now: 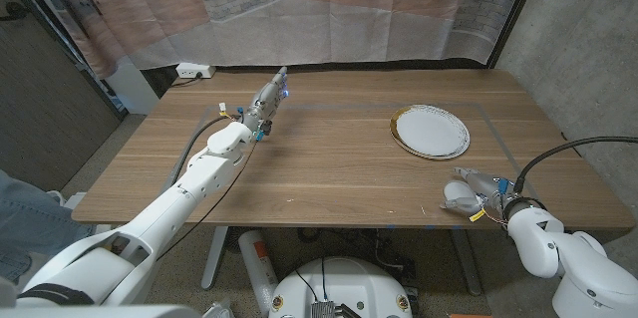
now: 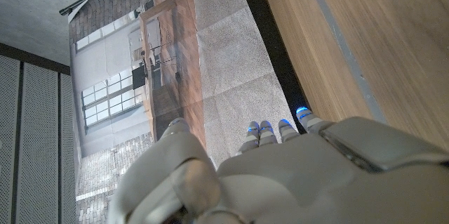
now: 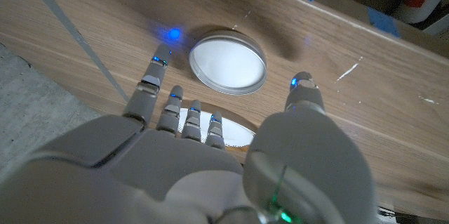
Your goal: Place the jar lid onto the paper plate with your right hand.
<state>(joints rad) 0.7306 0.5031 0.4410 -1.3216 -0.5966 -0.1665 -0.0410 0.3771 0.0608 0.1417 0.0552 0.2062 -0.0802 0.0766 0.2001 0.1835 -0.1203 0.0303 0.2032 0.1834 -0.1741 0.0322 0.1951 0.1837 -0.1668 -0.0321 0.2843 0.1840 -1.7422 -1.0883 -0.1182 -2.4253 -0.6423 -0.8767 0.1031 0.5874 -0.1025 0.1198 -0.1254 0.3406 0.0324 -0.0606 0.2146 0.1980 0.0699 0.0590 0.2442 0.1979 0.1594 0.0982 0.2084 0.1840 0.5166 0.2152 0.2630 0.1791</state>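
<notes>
Lid: round white jar lid with a silver metal rim (image 3: 227, 63), lying flat on the wood near the table's front right edge.
Plate: round white paper plate with a gold rim (image 1: 430, 131), flat, farther back, well apart from lid.

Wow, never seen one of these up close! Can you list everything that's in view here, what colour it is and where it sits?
Table: one, brown wood, spanning the middle of the head view.
Paper plate: one, white with a golden rim, on the table's right half, lying apart from both hands.
Jar lid: one, white with a silvery rim, lying flat on the table just beyond the right hand's fingers; not lifted.
Power strip: one, white, on the table's far left corner.
Printed backdrop sheet: one, showing brick and wood flooring, hanging behind the table.
Left hand: one, white and grey, near the table's far left edge, fingers stretched out, holding nothing.
Right hand: one, white and grey, at the table's near right edge, fingers spread over the lid.
</notes>
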